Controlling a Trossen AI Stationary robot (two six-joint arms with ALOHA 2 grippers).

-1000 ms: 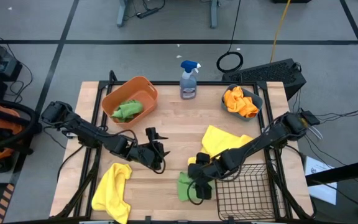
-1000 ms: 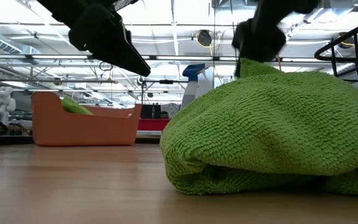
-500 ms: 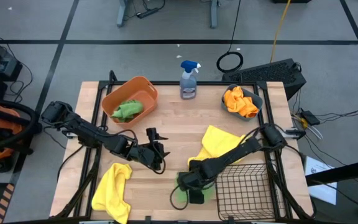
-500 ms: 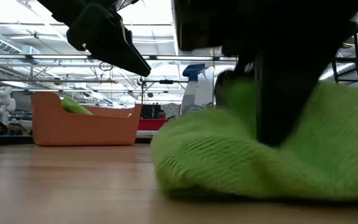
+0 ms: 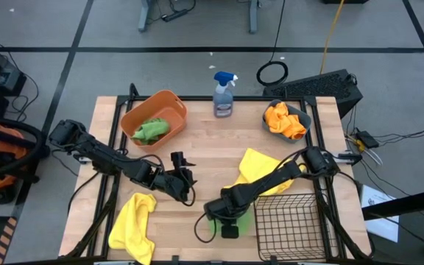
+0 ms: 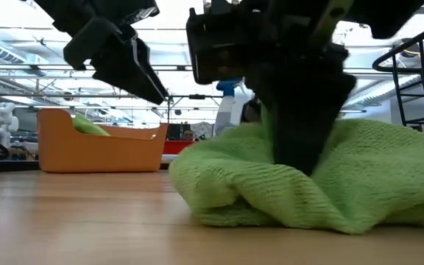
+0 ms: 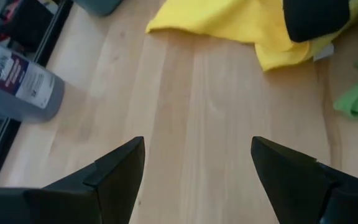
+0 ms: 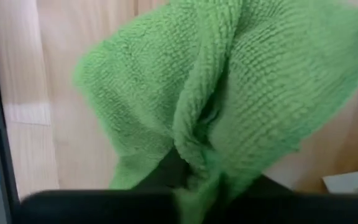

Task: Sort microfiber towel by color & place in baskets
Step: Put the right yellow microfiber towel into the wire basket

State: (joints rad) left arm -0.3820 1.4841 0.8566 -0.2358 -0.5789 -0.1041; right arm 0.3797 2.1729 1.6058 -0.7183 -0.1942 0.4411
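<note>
My right gripper [image 5: 225,222] is down on a green towel [image 5: 244,218] near the table's front edge, just left of the black wire basket [image 5: 289,217], and is shut on it. The towel [image 6: 227,184] lies bunched on the wood. My left gripper [image 5: 185,168] hovers open and empty over the table's middle. A yellow towel [image 5: 260,163] lies under my right arm, and another yellow towel [image 5: 132,224] lies at the front left. The orange tub [image 5: 169,103] holds a green towel [image 5: 151,130]. The grey bin [image 5: 305,116] holds orange towels [image 5: 284,120]. My right gripper pinches a raised fold [image 8: 201,140] near the middle of the green towel between its two fingers. The fingers come from above and point down into the cloth [image 6: 300,158], which hides their tips. The rest of the towel lies slack on the table around the fingers.
A blue-topped spray bottle [image 5: 224,94] stands at the far edge between the tub and the bin. Bare wood lies between my two grippers [image 7: 197,93]. The wire basket's rim stands close to my right arm.
My right gripper has gone down and toward the table's near left, onto the green towel. The towel, rounded and smooth before, is now gathered into a fold at the fingers, and its left side has slid a little to the left.
</note>
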